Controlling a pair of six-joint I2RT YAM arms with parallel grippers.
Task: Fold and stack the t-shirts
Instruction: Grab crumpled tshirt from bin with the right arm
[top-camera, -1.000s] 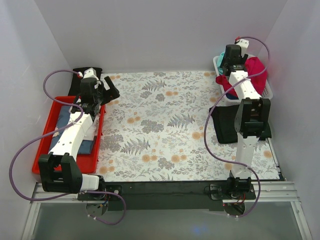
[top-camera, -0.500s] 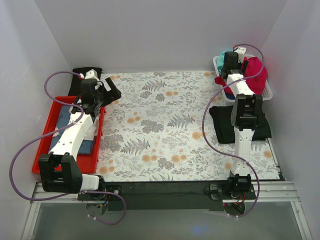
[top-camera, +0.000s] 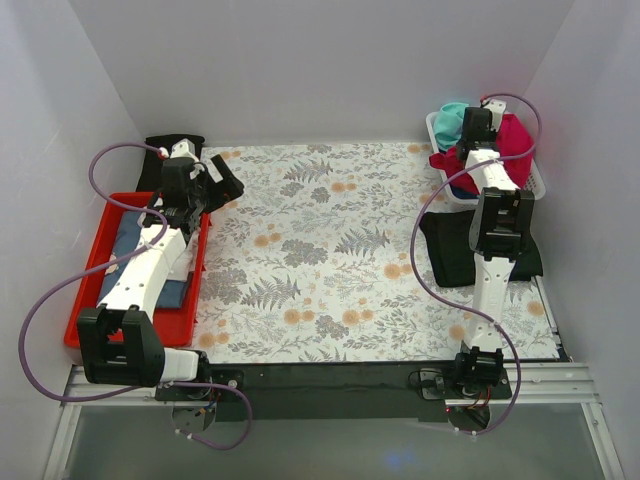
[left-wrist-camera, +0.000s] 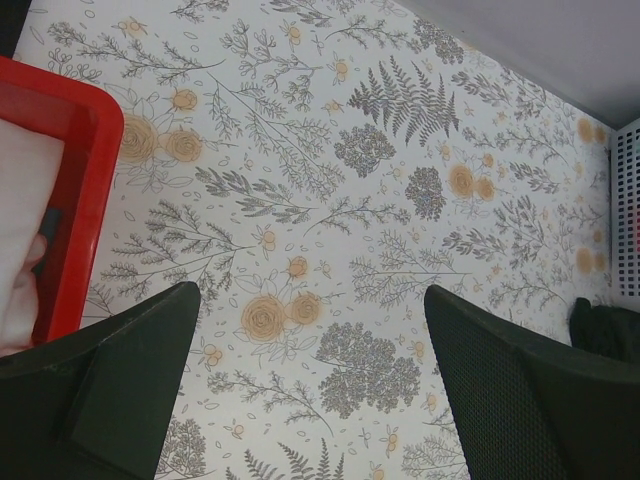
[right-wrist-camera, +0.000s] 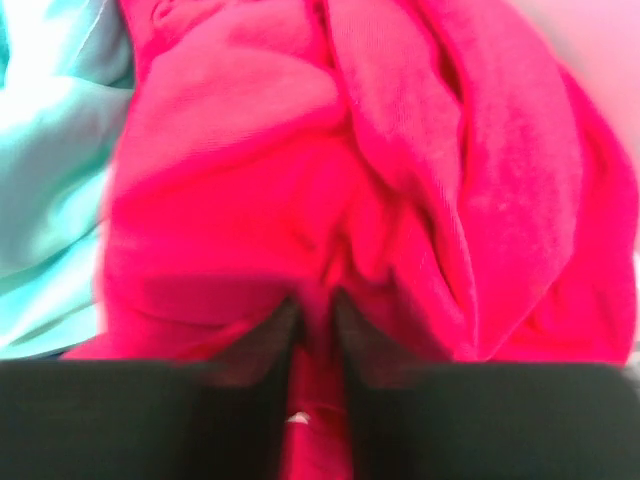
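Observation:
A crimson-red t-shirt (top-camera: 512, 140) lies heaped in the white basket (top-camera: 536, 182) at the back right, with a teal t-shirt (top-camera: 452, 114) beside it. My right gripper (top-camera: 479, 124) reaches down into that heap. In the right wrist view the right gripper (right-wrist-camera: 317, 305) is shut on a fold of the red t-shirt (right-wrist-camera: 300, 150), and the teal t-shirt (right-wrist-camera: 50, 120) shows at the left. A black t-shirt (top-camera: 448, 250) lies on the cover below the basket. Folded navy t-shirts (top-camera: 128, 240) rest in the red tray (top-camera: 98, 232). My left gripper (top-camera: 215, 180) hangs open, and the left gripper (left-wrist-camera: 310, 300) holds nothing.
The flower-and-fern cover (top-camera: 320, 250) spans the table between the tray and the basket. A dark cloth (top-camera: 165, 150) sits behind the tray at the back left. White walls close in on three sides. The tray's rim (left-wrist-camera: 85, 150) lies just left of my left fingers.
My right gripper has moved down into the basket, and its jaws have closed on the red cloth. The left arm has stayed still.

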